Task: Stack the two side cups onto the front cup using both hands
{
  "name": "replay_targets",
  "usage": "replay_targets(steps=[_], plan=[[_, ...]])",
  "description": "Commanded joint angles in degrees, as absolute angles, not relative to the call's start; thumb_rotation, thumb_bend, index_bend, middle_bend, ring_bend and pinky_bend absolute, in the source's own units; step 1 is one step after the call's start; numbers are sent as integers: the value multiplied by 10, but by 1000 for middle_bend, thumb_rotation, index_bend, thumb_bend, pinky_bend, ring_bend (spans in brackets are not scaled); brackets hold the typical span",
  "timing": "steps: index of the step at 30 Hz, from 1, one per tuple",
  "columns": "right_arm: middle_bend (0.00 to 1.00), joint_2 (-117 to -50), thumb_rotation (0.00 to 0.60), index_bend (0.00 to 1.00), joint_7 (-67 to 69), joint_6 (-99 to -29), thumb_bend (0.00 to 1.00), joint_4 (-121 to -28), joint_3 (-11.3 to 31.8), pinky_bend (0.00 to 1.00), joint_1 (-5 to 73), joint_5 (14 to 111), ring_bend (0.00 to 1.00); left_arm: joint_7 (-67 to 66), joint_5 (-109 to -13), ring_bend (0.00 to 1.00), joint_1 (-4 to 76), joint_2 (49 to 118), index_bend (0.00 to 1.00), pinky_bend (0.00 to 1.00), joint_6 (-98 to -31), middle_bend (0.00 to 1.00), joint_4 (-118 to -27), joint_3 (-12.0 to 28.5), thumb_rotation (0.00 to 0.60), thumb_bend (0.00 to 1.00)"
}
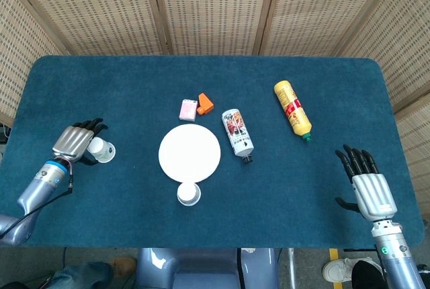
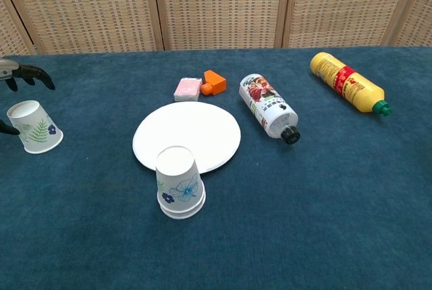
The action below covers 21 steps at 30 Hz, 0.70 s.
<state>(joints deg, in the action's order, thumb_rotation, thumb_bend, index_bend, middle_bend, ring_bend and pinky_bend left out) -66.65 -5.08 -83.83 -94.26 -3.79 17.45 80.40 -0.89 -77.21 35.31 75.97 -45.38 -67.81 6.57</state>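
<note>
An upturned paper cup with a leaf print (image 1: 101,149) (image 2: 34,127) stands at the left of the blue table. My left hand (image 1: 77,142) is beside it with its fingers (image 2: 28,74) spread above and behind the cup and the thumb at its near side; in the chest view the fingers stand apart from the cup. The front cup (image 1: 189,193) (image 2: 179,182) is upturned near the table's front edge and shows a doubled rim, one cup over another. My right hand (image 1: 366,183) hovers open at the front right, holding nothing.
A white plate (image 1: 189,152) lies just behind the front cup. Behind it are a pink packet (image 1: 188,109) and an orange block (image 1: 205,103). A white bottle (image 1: 237,134) and a yellow bottle (image 1: 292,109) lie on their sides to the right.
</note>
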Motion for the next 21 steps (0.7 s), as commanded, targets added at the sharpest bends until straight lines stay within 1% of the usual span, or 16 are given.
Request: replay_targets(steps=[1, 5, 8, 10, 12, 15, 18, 21], plan=[[0, -666, 600, 0, -50, -835, 0, -944, -35, 0, 172, 806, 0, -2, -771, 229, 359, 763, 269, 314, -447, 182, -672, 63, 600, 0], [0, -665, 600, 0, -52, -832, 0, -944, -29, 0, 168, 808, 0, 0, -771, 304, 363, 768, 370, 385, -445, 263, -662, 61, 600, 0], [0, -665, 600, 0, -55, -829, 0, -945, -25, 0, 165, 808, 0, -5, -771, 323, 364, 772, 398, 403, -452, 283, -654, 61, 600, 0], [0, -665, 600, 0, -56, -827, 0, -946, -21, 0, 163, 808, 0, -12, -767, 344, 364, 774, 419, 433, -453, 301, -648, 59, 600, 1], [0, -665, 600, 0, -56, -824, 0, -947, -18, 0, 161, 809, 0, -15, -762, 394, 364, 774, 483, 485, -452, 356, -647, 60, 600, 30], [0, -664, 600, 0, -56, -820, 0, -949, -14, 0, 158, 812, 0, -4, -752, 457, 362, 772, 582, 530, -450, 433, -650, 62, 600, 76], [0, -663, 600, 0, -55, -819, 0, -950, -10, 0, 155, 814, 0, 0, -751, 485, 362, 768, 617, 543, -451, 461, -653, 62, 600, 106], [0, -663, 600, 0, -56, -818, 0, -951, -7, 0, 152, 816, 0, 6, -753, 491, 361, 763, 622, 546, -457, 467, -657, 62, 600, 115]])
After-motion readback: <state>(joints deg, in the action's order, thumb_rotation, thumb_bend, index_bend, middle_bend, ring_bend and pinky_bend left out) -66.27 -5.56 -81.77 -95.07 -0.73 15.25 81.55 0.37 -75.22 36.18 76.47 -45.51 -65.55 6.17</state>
